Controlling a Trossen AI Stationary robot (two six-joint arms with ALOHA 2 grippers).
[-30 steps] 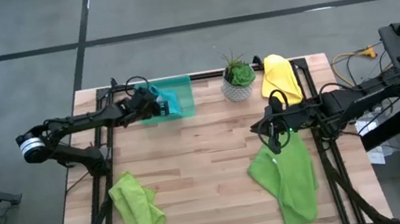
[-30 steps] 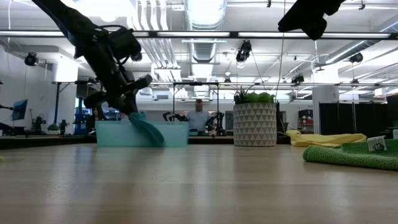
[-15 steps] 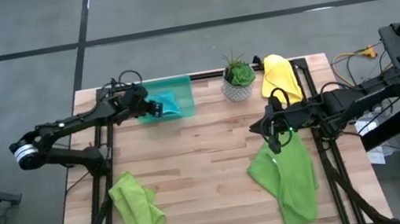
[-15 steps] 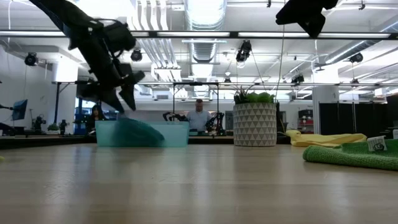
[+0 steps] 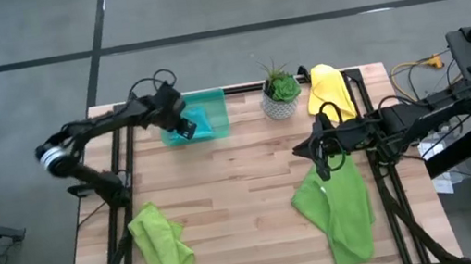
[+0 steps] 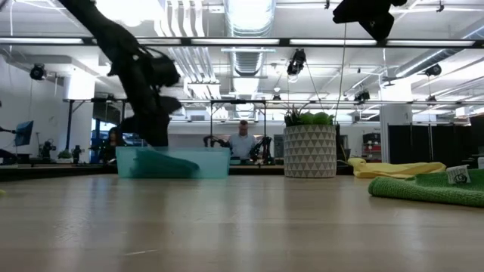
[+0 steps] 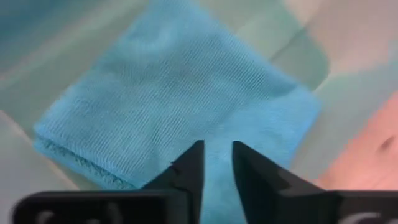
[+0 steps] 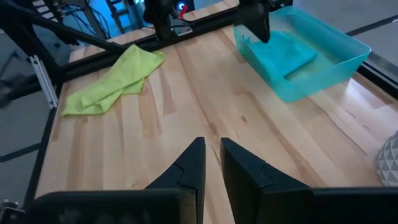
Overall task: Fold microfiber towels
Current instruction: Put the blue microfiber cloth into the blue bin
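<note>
1. A teal towel (image 7: 180, 106), finely ribbed in weave, lies folded just ahead of the left gripper's (image 7: 216, 163) dark fingers (image 7: 189, 168), inside a see-through green tray (image 5: 213, 107).
2. A lime green towel (image 5: 336, 210) sits crumpled directly beneath the black right gripper (image 5: 321, 158).
3. A second lime green towel (image 5: 164, 246) lies well apart from both sets of fingers, on the pale, striped wood table (image 5: 236, 197).
4. A yellow towel (image 5: 329, 88) rests beyond the right gripper, beside a green plant (image 5: 278, 79) in a white pot (image 6: 310, 151) patterned with triangles.
</note>
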